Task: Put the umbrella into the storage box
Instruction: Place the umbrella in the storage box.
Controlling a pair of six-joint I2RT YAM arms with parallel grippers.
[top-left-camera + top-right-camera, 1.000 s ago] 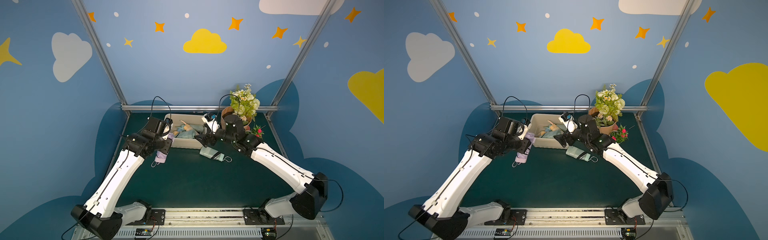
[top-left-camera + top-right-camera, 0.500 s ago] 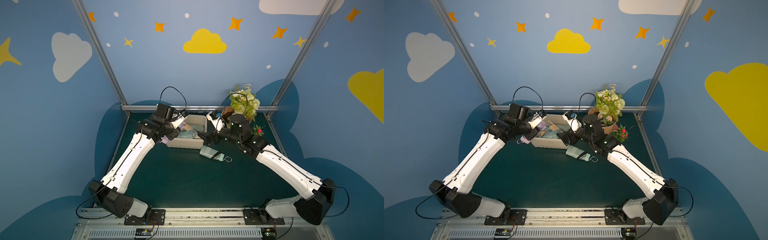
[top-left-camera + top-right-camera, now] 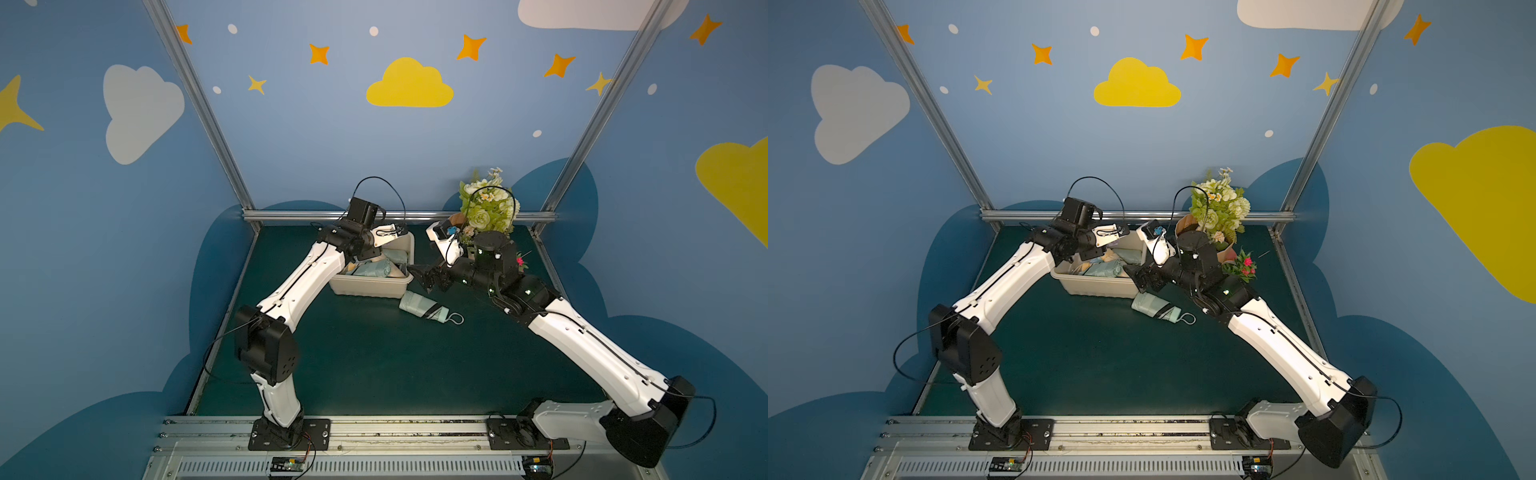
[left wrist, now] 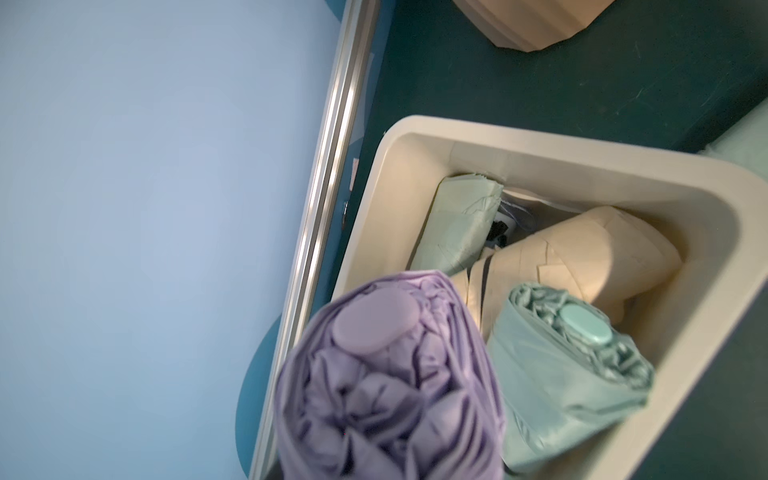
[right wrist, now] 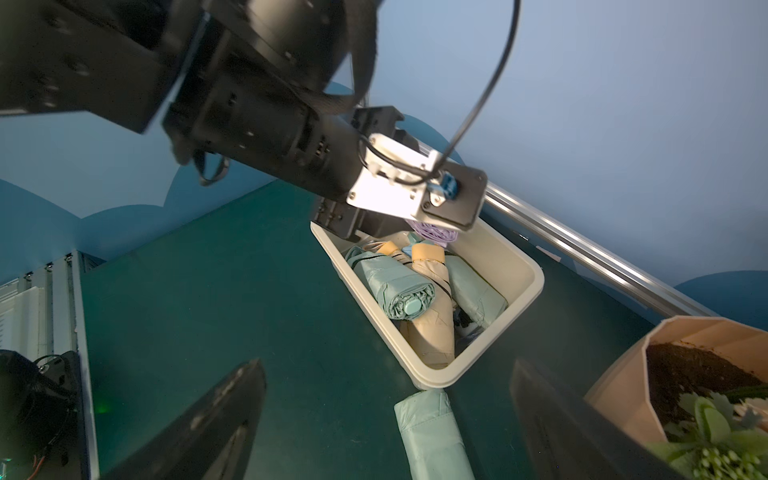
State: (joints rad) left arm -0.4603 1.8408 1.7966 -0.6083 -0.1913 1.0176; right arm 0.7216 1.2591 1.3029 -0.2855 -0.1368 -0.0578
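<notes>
You're looking into a booth of sky-blue walls point(image 3: 332, 145) — a yellow cloud point(image 3: 409, 85) and orange stars point(image 3: 319, 54) painted on the back one, a white cloud point(image 3: 139, 110) on a side wall. Slanting aluminium posts point(image 3: 199, 108) meet a crossbar point(image 3: 291, 215) at the far edge of the dark green tabletop point(image 3: 374, 365). Darker blue cloud shapes point(image 3: 216, 270) rim the wall bases — the light is soft and even.

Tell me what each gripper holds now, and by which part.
The left gripper holds the purple umbrella by its folded body, capped end free above the storage box; the exact spot is hidden. The right gripper is open, holding nothing.
</notes>
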